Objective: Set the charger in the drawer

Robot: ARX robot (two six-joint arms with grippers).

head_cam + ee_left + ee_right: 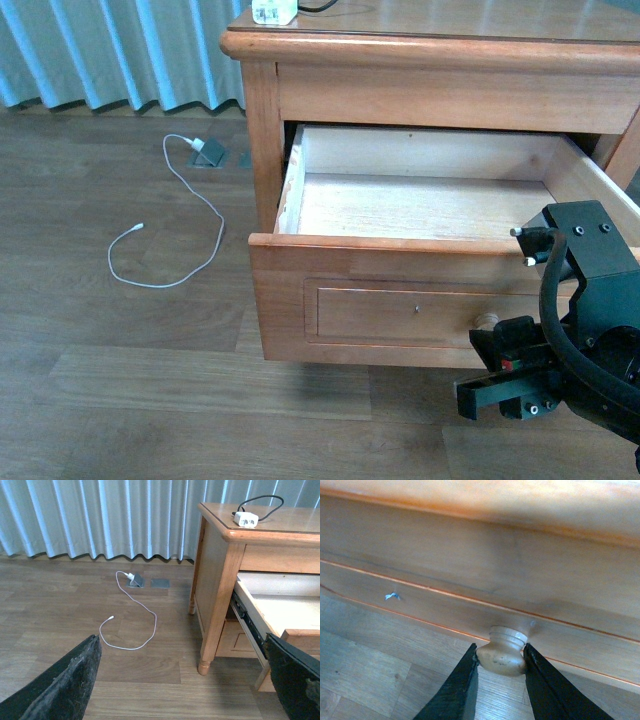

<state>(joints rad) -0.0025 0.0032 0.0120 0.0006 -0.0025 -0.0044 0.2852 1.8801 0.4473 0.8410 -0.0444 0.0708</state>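
- the desk [430,95] fills the right of the front view, and its top carries the task's thing.
- the drawer [380,310] stands pulled well out. its pale wood inside is bare as far as the pictures show, so i judge the opening step is about done.
- the right hand [500,652] is low at the drawer front, its two dark fingers pinching the round knob [486,321] from both sides.
- the left hand [180,675] hangs off to the desk's side above the floor, fingers spread wide and holding nothing.
- a long white cable [220,232] lies looped on the floor, well apart from the desk; it is not the thing wanted.
- the charger [246,519] sits on the desk top near the front corner, with its black lead curling behind it. it is not yet in the drawer.
- the next move, as i read it, calls for letting go of the knob. one hand would then rise to the desk top, close on the charger's white body and lower it into the drawer, lead and all.
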